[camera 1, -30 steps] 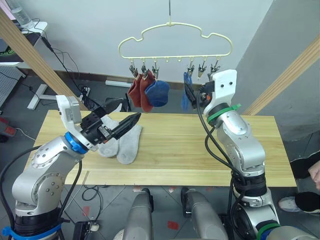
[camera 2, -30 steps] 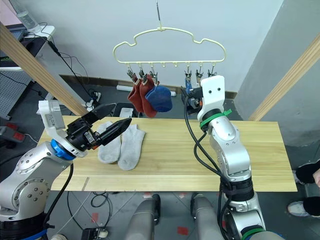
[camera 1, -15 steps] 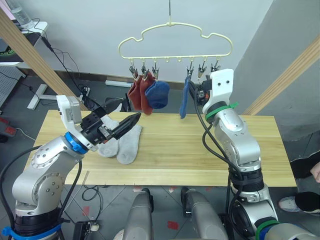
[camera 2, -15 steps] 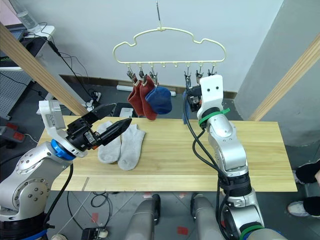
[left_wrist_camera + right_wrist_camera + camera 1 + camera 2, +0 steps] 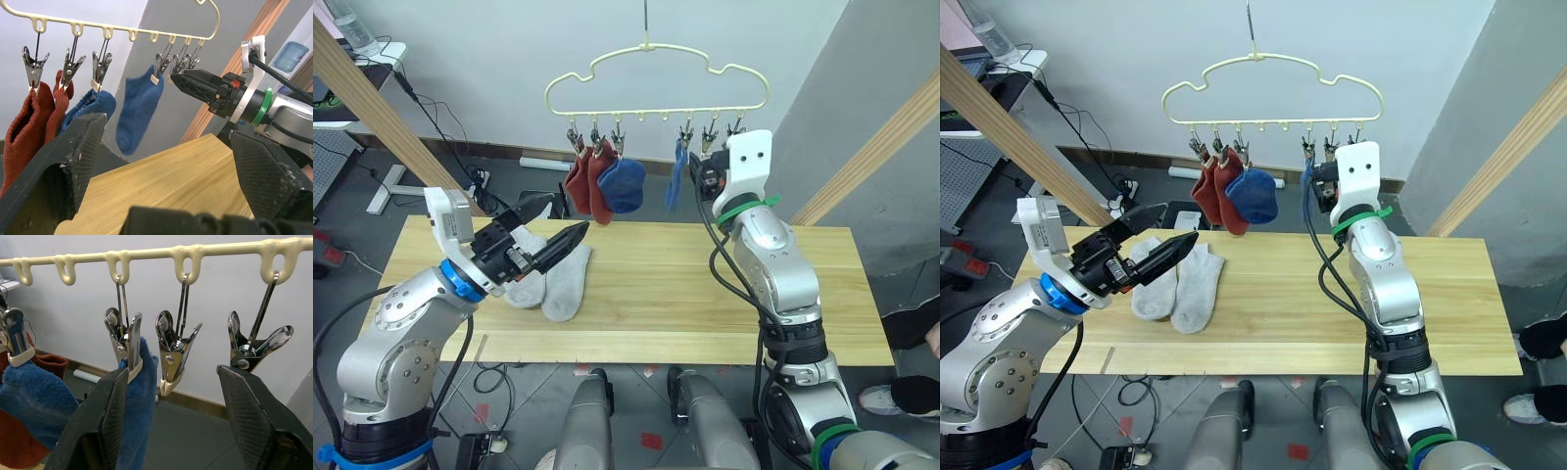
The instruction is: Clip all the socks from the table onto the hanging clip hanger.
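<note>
Hanging: four socks are seen on the hanger (image 5: 656,83), two red (image 5: 584,186) and one blue (image 5: 622,183) on the left clips, a second blue sock (image 5: 676,179) on the fourth clip (image 5: 128,345).
Change: a second ago the second blue sock was bunched against the right gripper (image 5: 181,78); now it is left dangling from its clip alone, and the gripper has been shifted beside it.
Meaning: the fourth sock is judged clipped; two of six remain.
Remaining socks: two grey socks (image 5: 551,279) are laid side by side on the table (image 5: 724,313), near its left end, touching each other.
Free clips: two clips (image 5: 173,350) at the right end of the bar are seen empty.
Right arm: it is raised upright from the table's near side, wrist at bar height, fingers pointed towards the clips just right of the hung blue sock.
Right jaws: they are seen parted in the right wrist view, with nothing between them; the sock's cuff is held by the clip only.
Left arm: it is bent low at the left, forearm levelled over the table, left gripper (image 5: 563,220) held above the grey socks and aimed towards the hanger.
Left jaws: they are spread wide, nothing gripped.
Next step: a grey sock is likely to be taken up for a free clip.
</note>
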